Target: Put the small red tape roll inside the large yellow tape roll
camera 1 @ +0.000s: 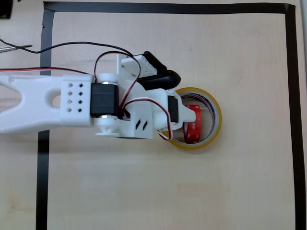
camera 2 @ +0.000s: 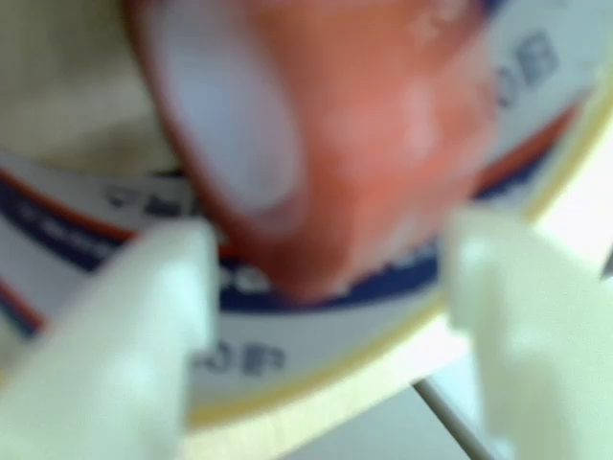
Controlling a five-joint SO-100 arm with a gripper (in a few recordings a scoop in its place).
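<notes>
Red roll down inside the yellow ring

Overhead: small red tape roll, on edge, inside large yellow tape roll; gripper over it.

Wrist: fingers parted either side of the red band, gaps visible, apparently not clamping. Looks light, stiff; best held across its flat faces

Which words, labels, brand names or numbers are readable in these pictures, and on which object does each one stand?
No text can be read for certain.
Large yellow tape roll: dark blue print on its whitish inner core in the wrist view, too blurred to read.
Small red tape roll: white marks on its red band in the overhead view, too small to read.
White robot arm: no writing visible.
</notes>
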